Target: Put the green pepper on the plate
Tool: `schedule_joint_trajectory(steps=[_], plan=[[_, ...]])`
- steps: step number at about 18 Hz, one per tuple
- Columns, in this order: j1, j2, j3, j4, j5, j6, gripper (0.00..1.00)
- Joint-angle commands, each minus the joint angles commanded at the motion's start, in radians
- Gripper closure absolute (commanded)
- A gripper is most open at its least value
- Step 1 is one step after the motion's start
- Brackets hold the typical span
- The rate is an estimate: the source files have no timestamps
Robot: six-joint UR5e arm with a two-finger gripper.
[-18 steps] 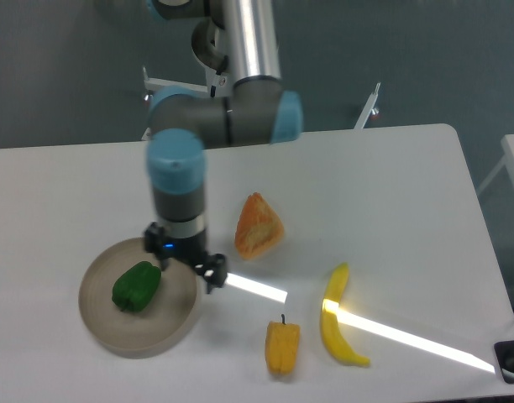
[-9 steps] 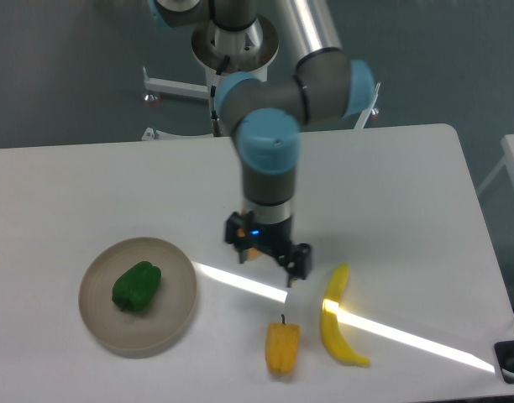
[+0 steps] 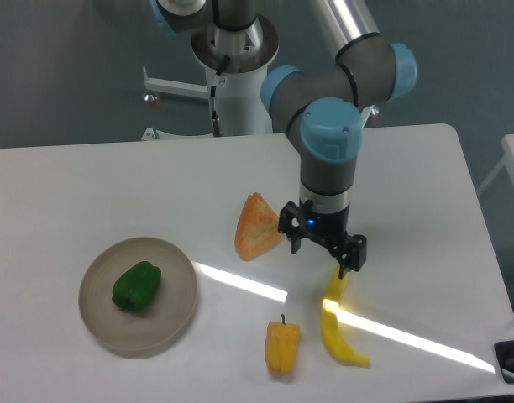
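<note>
One orange pepper (image 3: 282,345) and one banana (image 3: 336,321) nearest on the counter (image 3: 72,185). One green pepper (image 3: 137,286) lies on the one plate (image 3: 175,315), left. One orange wedge (image 3: 257,226) mid-counter. Tool (image 3: 323,246) open, empty, over the banana's top end. Versus half a second ago, the tool shifted right, uncovering the wedge; pepper unchanged.

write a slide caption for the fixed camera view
Green pepper resting on the plate, gripper empty above the banana.
</note>
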Motion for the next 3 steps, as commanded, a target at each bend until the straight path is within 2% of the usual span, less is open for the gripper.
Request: schedule_joint_trajectory(steps=[3], plan=[[-0.002,-0.005,-0.002,0.0,0.028,0.014,0.0]])
